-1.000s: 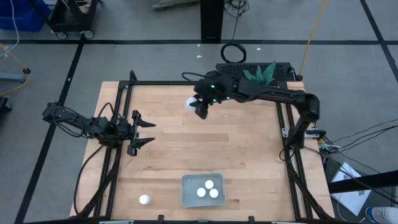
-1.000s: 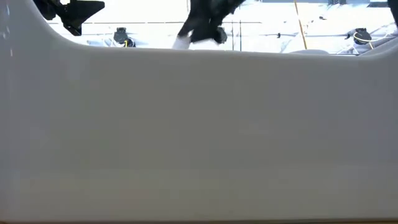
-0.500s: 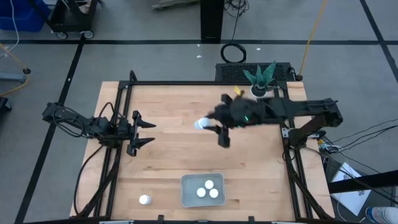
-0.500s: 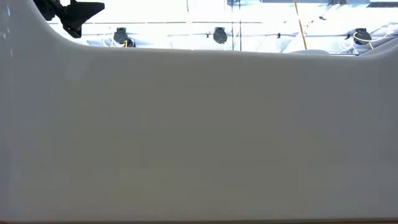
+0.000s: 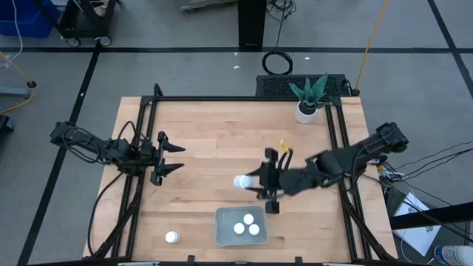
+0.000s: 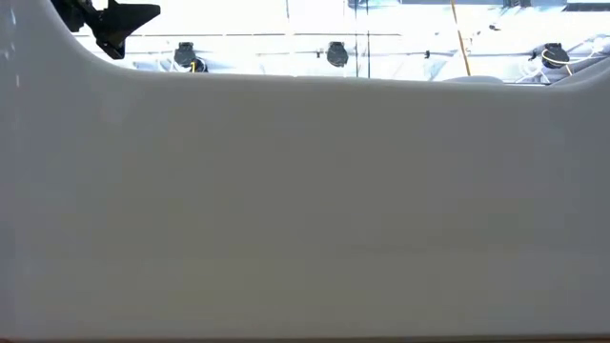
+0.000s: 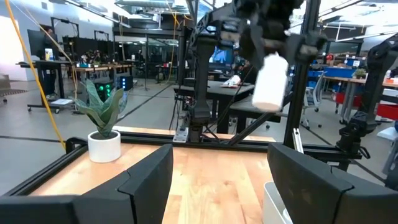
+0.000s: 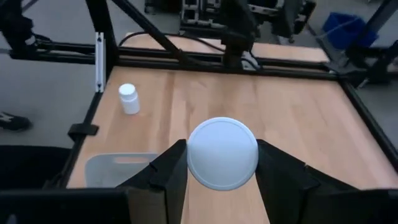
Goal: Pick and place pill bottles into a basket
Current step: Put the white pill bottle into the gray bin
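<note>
My right gripper [image 5: 253, 182] is shut on a white pill bottle [image 5: 241, 181], in the air just beyond the far rim of the pale grey-blue basket [image 5: 221, 235]. Three bottles [image 5: 246, 224] lie in the basket. Another bottle [image 5: 172, 237] stands on the table left of it, also in the right wrist view [image 8: 129, 98]. My left gripper [image 5: 174, 154] is open and empty at the table's left side. My right gripper pinches the bottle's side walls [image 8: 189, 163] between its two fingers [image 8: 166, 175], and the bottle's round end [image 8: 222, 153] faces back toward the wrist. The fingers slant down toward the table's left. In the left wrist view the bottle [image 7: 270, 81] hangs below the gripper, clear of the table.
A white pot with a green plant [image 5: 307, 109] stands at the far right of the table. The basket's wall [image 6: 305, 210] fills most of the low view. Black frame rails [image 5: 144, 111] run along the table's sides.
My right gripper has carried the bottle from the far middle of the table toward the near edge, and now stands just short of the basket. The bottle stays held and clear of the table. The arm has swung round and now reaches in from the right.
</note>
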Controlling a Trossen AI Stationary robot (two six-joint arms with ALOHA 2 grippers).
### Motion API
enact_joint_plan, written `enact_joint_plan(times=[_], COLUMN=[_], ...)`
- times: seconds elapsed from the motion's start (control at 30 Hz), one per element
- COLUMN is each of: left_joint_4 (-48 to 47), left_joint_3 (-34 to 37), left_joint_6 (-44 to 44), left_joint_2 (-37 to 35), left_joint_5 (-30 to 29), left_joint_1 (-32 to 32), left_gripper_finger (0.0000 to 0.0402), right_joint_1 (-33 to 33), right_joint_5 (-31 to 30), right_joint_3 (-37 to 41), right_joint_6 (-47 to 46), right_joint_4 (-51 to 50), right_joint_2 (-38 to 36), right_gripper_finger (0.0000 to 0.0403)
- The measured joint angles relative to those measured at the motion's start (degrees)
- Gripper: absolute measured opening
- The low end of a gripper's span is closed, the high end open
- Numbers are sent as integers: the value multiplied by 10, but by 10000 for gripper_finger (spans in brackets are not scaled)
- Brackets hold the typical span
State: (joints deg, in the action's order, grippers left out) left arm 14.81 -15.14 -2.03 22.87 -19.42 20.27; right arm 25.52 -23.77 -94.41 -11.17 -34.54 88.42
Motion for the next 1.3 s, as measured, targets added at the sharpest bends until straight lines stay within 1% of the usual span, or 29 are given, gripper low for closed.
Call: enact_joint_plan(times=[0.1,0.23,0.37,0.63,0.8,0.83,0.9,0.97,1.3], left_joint_4=[0,0,0,-1,0,0,-1,-1,0], left_joint_3=[0,0,0,0,0,0,0,0,0], left_joint_6=[0,0,0,2,4,4,2,-3,0], left_joint_2=[0,0,0,0,0,0,0,0,0], left_joint_5=[0,0,0,0,-1,-1,-1,-1,-1], left_joint_1=[0,0,0,0,0,0,0,0,0], left_gripper_finger=[269,269,269,269,269,269,269,269,269], right_joint_1=[24,35,35,49,58,57,52,50,61], right_joint_5=[-32,-31,-31,-31,-13,-4,39,59,58], right_joint_3=[61,139,187,197,197,197,196,195,193], right_joint_6=[11,12,-6,-14,-9,-12,-31,-44,-55], right_joint_4=[75,185,235,249,263,263,260,266,270], right_joint_2=[0,1,1,0,0,0,-1,-1,20], right_gripper_finger=[149,150,149,150,149,149,149,149,149])
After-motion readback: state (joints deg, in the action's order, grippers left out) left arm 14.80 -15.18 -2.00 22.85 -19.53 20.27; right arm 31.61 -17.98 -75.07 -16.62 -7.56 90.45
